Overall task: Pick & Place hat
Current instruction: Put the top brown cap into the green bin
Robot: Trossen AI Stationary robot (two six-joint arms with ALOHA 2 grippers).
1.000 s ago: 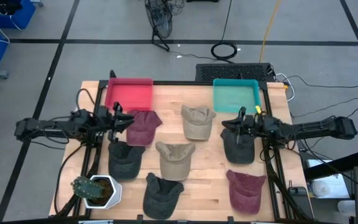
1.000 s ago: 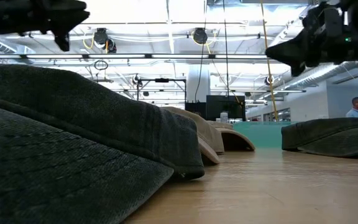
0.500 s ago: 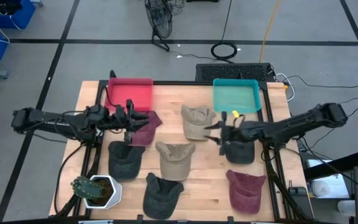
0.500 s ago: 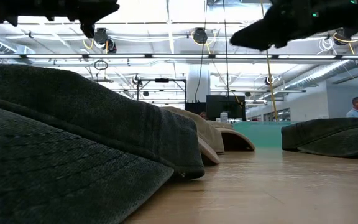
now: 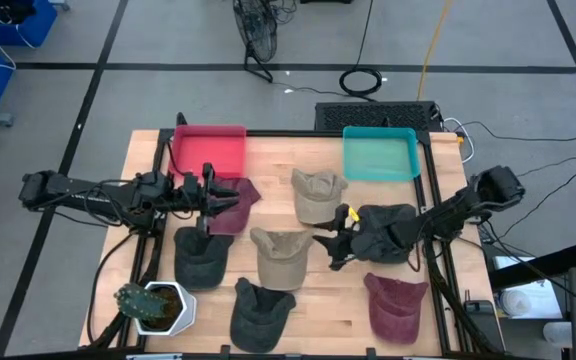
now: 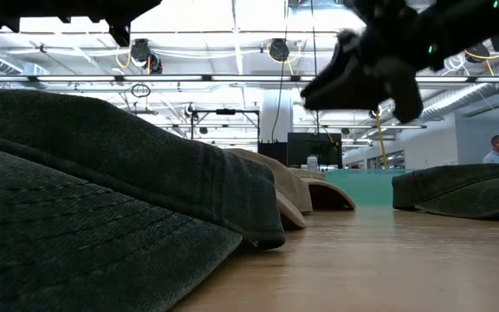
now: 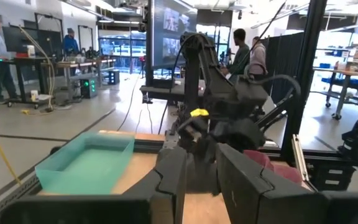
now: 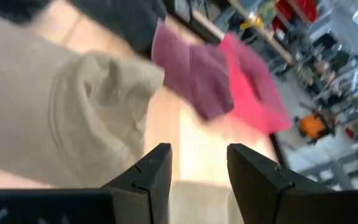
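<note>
I count seven hats on the wooden table (image 5: 338, 290): two maroon, two tan, three dark grey. The first maroon hat (image 5: 230, 206) lies just below the red tray (image 5: 208, 150), and the second maroon hat (image 5: 395, 308) sits near the front right corner. The upper tan hat (image 5: 316, 197) lies between the two trays; the lower tan hat (image 5: 280, 256) sits at the table's centre. One dark grey hat (image 5: 200, 256) is on the left, another dark grey hat (image 5: 262, 310) sits at the front, and the right dark grey hat (image 5: 388, 232) lies below the teal tray (image 5: 379, 154). That makes two trays, both at the back edge, and one potted plant (image 5: 156, 304) at the front left corner.

My right gripper (image 5: 339, 250) reaches in across the right dark grey hat and hangs over bare wood between it and the lower tan hat. In its wrist view the fingers (image 8: 156, 168) stand apart with nothing between them. My left gripper (image 5: 206, 205) hovers at the first maroon hat's left edge; from the wrist its fingers (image 7: 173, 177) show a narrow gap and nothing in it. It does not touch the hat.

Several people stand in the room behind.
</note>
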